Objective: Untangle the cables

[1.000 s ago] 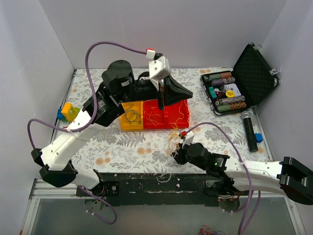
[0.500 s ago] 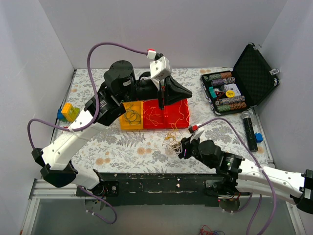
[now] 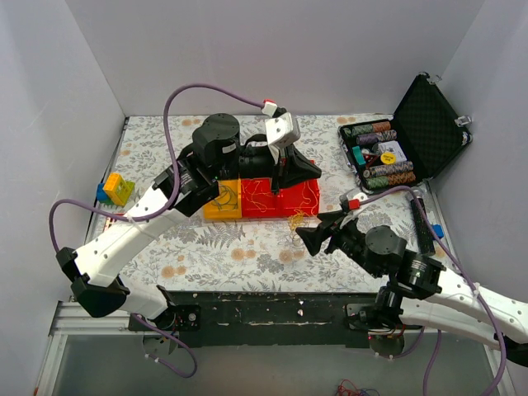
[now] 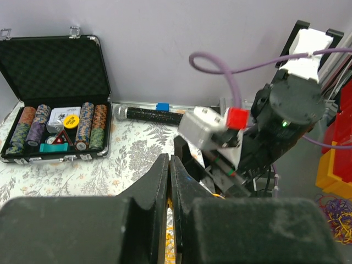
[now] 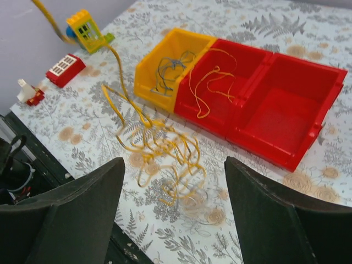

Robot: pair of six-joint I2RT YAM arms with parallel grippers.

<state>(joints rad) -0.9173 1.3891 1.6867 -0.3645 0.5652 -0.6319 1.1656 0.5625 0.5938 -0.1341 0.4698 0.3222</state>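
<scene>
A loose tangle of yellow and whitish cables point(image 5: 165, 157) hangs over the patterned table just in front of the red bins, also seen in the top view as the small clump of cables point(image 3: 294, 221). One yellow strand point(image 5: 118, 82) rises from it to the upper left. My left gripper point(image 3: 281, 180) hangs over the red bins; in its wrist view the left gripper point(image 4: 168, 162) is shut on a yellow cable point(image 4: 169, 234). My right gripper point(image 3: 312, 233) stands wide open just right of the clump. In its own view the right gripper point(image 5: 175, 165) frames the tangle without touching it.
A yellow bin point(image 5: 148, 66) holds green-blue wires. The middle red bin point(image 5: 242, 60) holds yellow wires, and the right red bin point(image 5: 286, 118) holds none. An open poker-chip case point(image 3: 433, 115) and a microphone point(image 3: 421, 219) lie at right. Toy blocks point(image 3: 115, 190) sit at left.
My right gripper has opened wide and moved up, leaving the clump hanging. The left arm has moved slightly down, still gripping its strand.
</scene>
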